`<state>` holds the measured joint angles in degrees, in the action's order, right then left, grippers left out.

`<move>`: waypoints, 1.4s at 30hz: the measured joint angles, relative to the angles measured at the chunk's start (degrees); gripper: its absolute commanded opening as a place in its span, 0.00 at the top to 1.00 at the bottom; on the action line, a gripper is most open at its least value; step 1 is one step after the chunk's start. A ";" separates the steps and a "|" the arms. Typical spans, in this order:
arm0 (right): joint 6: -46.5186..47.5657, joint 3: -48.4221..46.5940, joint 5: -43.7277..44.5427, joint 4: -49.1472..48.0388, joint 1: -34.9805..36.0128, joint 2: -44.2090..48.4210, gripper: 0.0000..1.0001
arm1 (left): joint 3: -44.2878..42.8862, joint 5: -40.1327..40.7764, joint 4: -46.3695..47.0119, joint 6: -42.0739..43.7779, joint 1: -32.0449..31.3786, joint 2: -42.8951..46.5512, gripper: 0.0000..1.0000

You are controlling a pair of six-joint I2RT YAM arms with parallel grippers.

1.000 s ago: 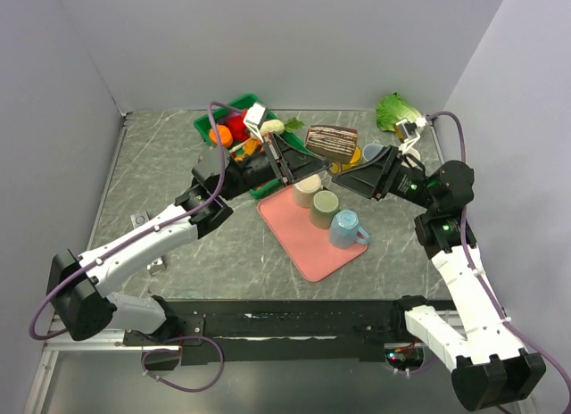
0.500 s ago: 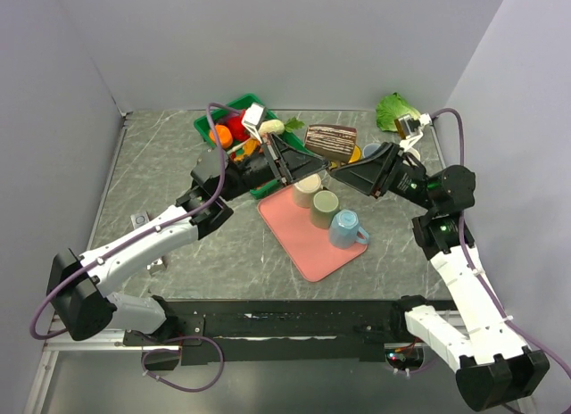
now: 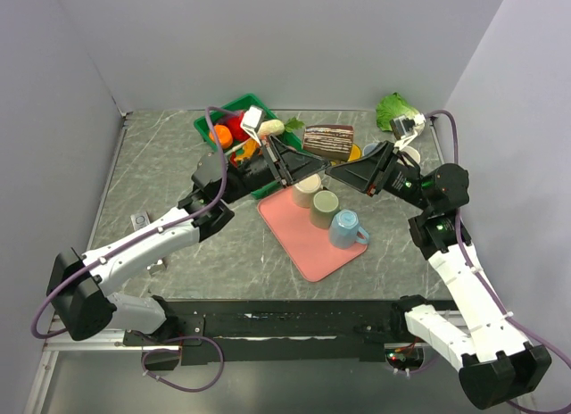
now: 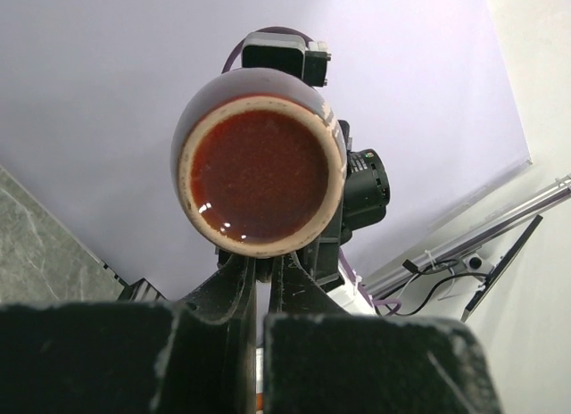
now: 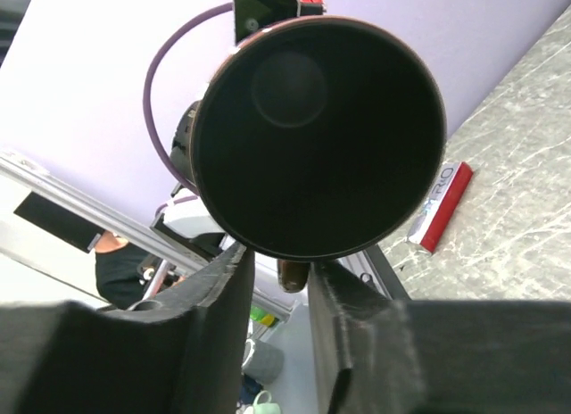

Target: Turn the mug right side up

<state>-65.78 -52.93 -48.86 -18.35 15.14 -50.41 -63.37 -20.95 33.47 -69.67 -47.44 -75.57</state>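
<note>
Over marble tabletop [image 3: 161, 173], pressed-together left fingers [image 4: 227, 285] pinch the sideways mug [image 4: 259, 169] for handover; right fingers [image 5: 214, 289] flank its handle [image 5: 293, 273], grip uncertain.

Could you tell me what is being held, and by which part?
The left gripper is shut on the dark brown ceramic mug, apparently by its handle. The right gripper straddles that handle; whether it grips is unclear.

Soft, even light from above fills the overhead view — shadows are faint. The wrist views are backlit by the pale wall [image 4: 89, 75]: the left fingers [image 4: 134, 360] are dark, blurred blocks (too close to focus), and glints sit on the mug [image 4: 259, 173] base.
</note>
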 measured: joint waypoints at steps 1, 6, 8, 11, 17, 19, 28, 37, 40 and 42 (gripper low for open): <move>-0.22 0.00 0.13 0.04 0.00 0.04 0.59 | 0.22 0.13 0.22 -0.02 -0.02 0.00 0.99; -0.63 0.02 0.92 0.37 0.11 0.33 0.69 | 0.39 0.48 0.63 0.04 -0.17 0.00 0.99; -0.66 0.11 1.38 0.63 0.11 0.48 0.74 | 0.39 0.66 0.96 0.09 -0.33 0.02 0.99; -0.81 0.42 1.90 0.90 0.13 0.74 0.87 | 0.39 0.85 1.09 0.17 -0.46 0.09 0.99; -1.38 0.87 2.62 1.49 0.28 1.05 1.00 | 0.42 1.66 0.85 1.11 -0.83 0.11 0.99; -1.18 0.87 2.78 2.01 0.28 1.07 1.00 | 0.42 1.99 0.39 1.66 -0.94 0.24 0.98; 3.74 0.17 6.03 10.21 0.46 1.70 1.00 | 0.42 2.93 -5.57 6.93 -1.95 0.85 0.18; 14.71 -5.99 17.00 29.07 -0.63 1.57 1.00 | 0.22 4.61 -16.37 12.59 -3.15 0.85 0.04; 19.26 -9.51 21.18 35.47 -3.02 1.57 1.00 | -0.35 6.97 -21.31 14.60 -3.15 0.85 0.04; 22.75 -11.74 24.46 39.82 -5.14 1.55 1.00 | -1.05 8.74 -24.63 15.98 -3.15 0.85 0.04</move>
<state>-43.03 -64.66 -24.40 21.47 10.00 -48.86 -64.42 -12.21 8.84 -53.69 -50.59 -74.72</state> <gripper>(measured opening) 0.168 0.966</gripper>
